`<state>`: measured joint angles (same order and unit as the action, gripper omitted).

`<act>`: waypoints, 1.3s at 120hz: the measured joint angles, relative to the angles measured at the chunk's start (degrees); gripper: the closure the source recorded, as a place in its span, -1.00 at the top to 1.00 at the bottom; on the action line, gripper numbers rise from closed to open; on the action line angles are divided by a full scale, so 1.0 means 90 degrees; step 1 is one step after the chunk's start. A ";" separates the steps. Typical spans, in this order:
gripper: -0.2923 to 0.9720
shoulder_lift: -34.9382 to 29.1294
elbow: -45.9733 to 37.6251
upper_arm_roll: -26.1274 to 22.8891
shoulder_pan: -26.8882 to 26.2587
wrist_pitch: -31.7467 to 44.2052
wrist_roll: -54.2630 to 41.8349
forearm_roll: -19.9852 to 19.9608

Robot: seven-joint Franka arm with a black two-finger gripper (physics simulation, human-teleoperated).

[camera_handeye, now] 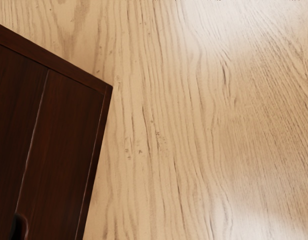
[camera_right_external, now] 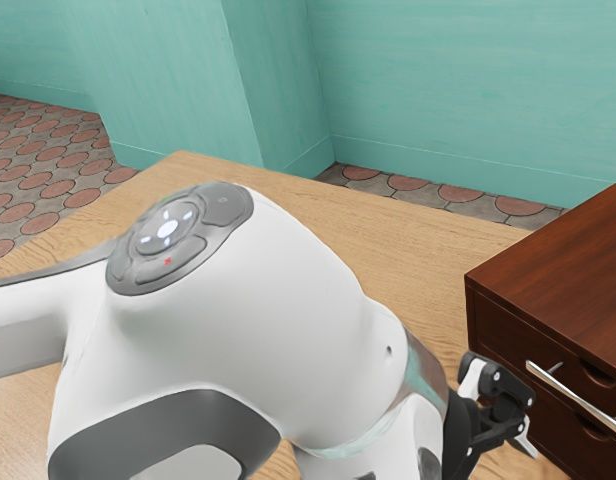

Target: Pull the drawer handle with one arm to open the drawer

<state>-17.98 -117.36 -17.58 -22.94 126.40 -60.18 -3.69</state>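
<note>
Jaws open or closed, I cannot tell; gripper (camera_right_external: 500, 402) sits lower right in the exterior view, just beside the handle (camera_right_external: 580, 398) of the drawer (camera_right_external: 508, 338).

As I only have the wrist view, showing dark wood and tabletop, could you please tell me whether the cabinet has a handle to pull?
Observer: Yes, a silver bar handle runs across the drawer front.
Operator: Thank you. Is that drawer open at all?
Observer: It looks shut, with its front flush with the cabinet.
Operator: And where are the jaws relative to the handle?
Observer: Toward the exterior view's left of it, over the wooden table, with no contact that I can see.
</note>
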 joint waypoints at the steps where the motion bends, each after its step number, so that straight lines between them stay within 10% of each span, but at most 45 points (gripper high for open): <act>1: 0.54 0.0003 0.0000 -0.0007 0.0000 0.0006 0.0015 0.0001; 156: 0.54 0.1397 0.0524 0.0020 0.0435 0.0941 0.0114 0.1524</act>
<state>-5.41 -112.64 -17.40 -19.02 134.87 -59.16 10.03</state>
